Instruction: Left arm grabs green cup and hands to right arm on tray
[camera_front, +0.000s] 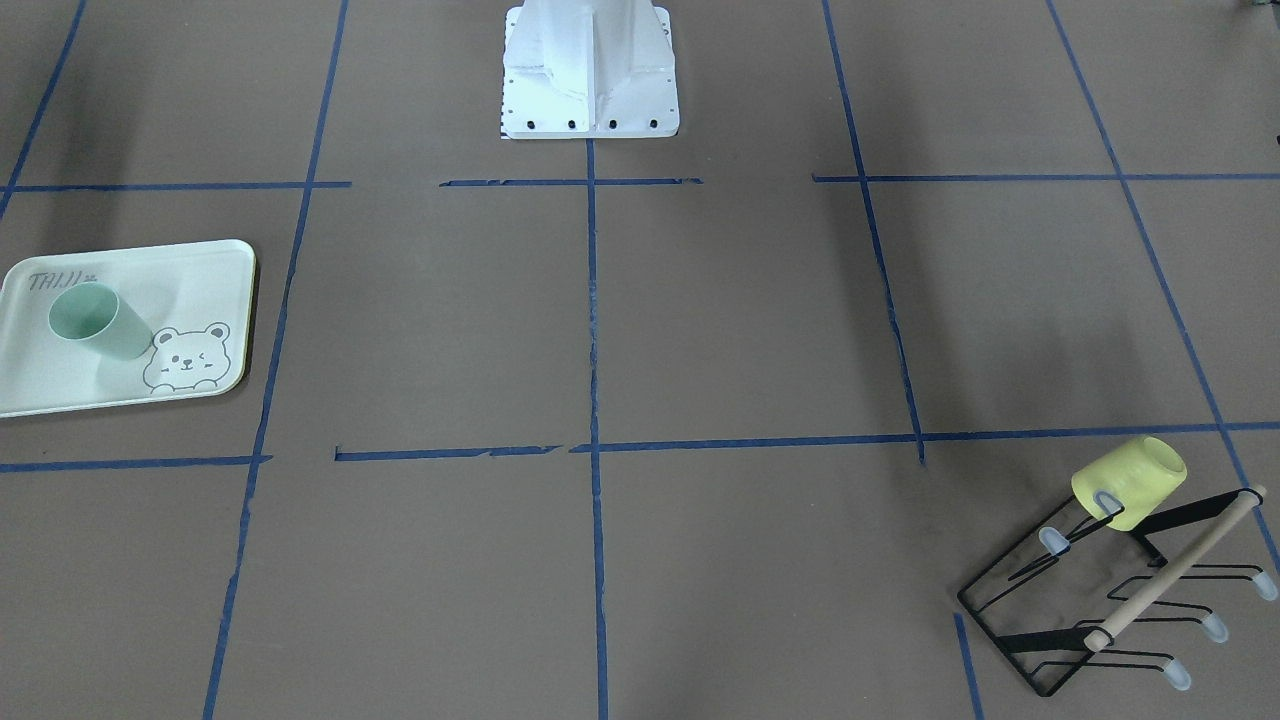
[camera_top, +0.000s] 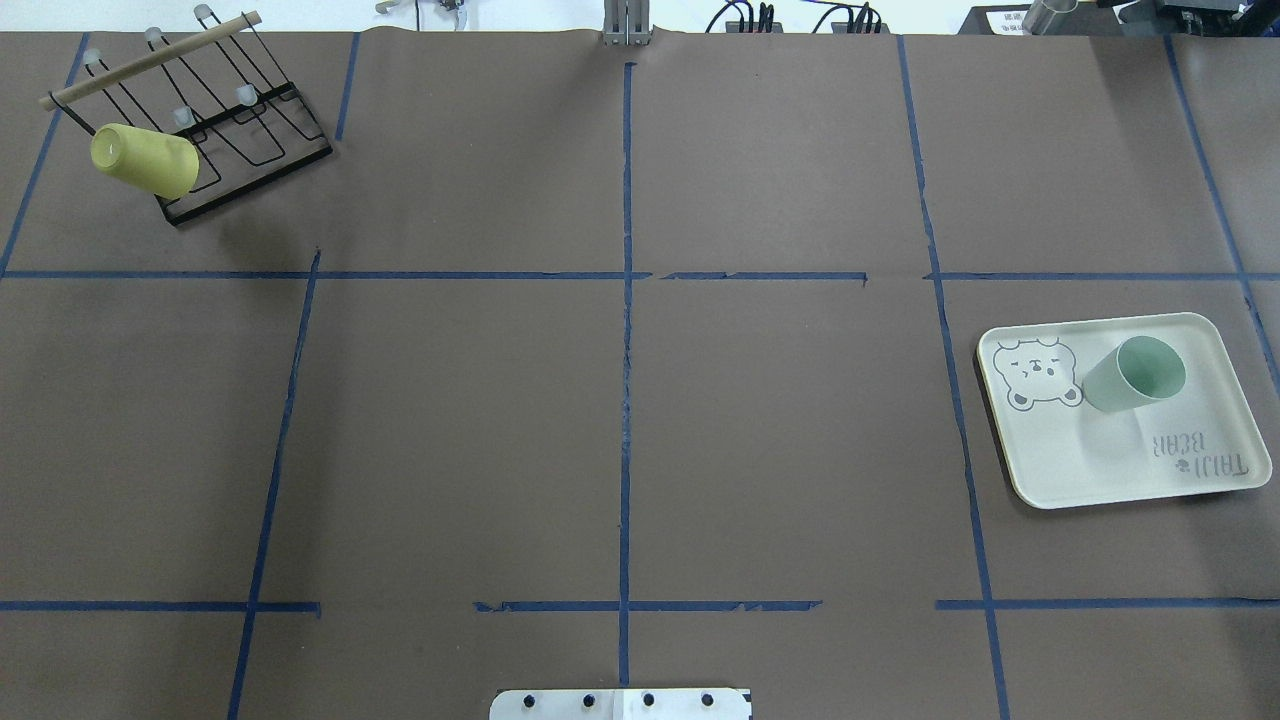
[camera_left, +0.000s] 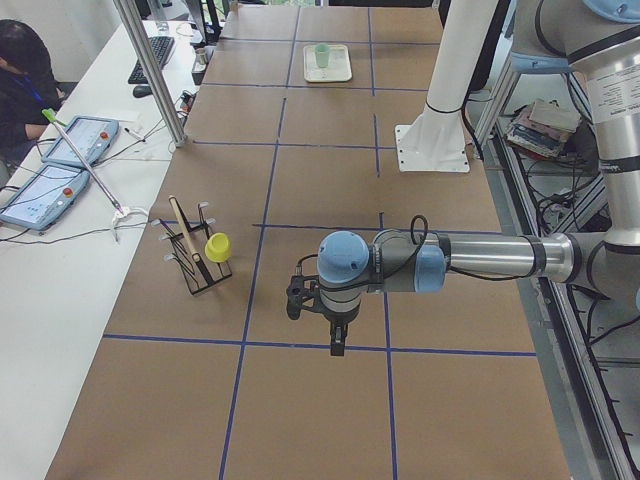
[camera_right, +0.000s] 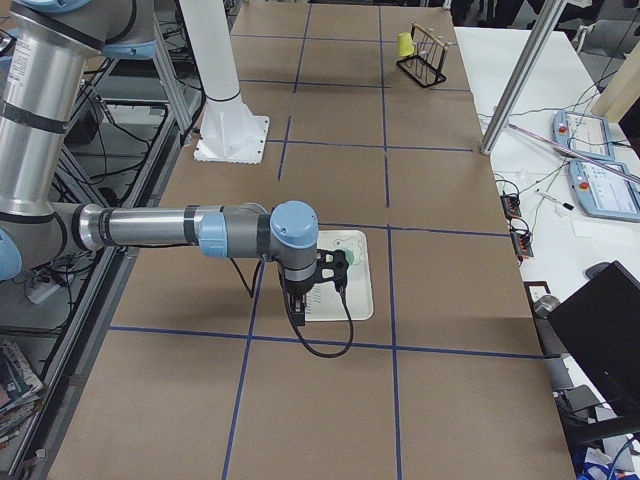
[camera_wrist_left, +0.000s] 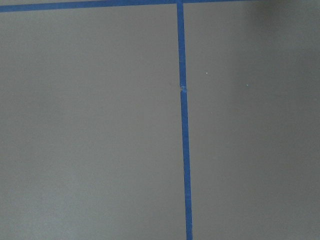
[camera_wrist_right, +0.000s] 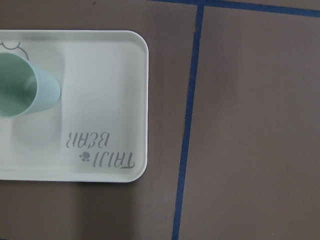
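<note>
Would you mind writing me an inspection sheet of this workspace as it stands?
Surface: brown table with a blue tape grid.
Job's things: green cup stands upright on the tray, beside the bear drawing.
Clutter: yellow cup hangs on a black wire rack.
Grippers: left gripper over bare table, right gripper near the tray's edge; open or shut cannot be told.
Cables: black cable loops below the right wrist.
Surroundings: operator and teach pendants at a side desk.
</note>
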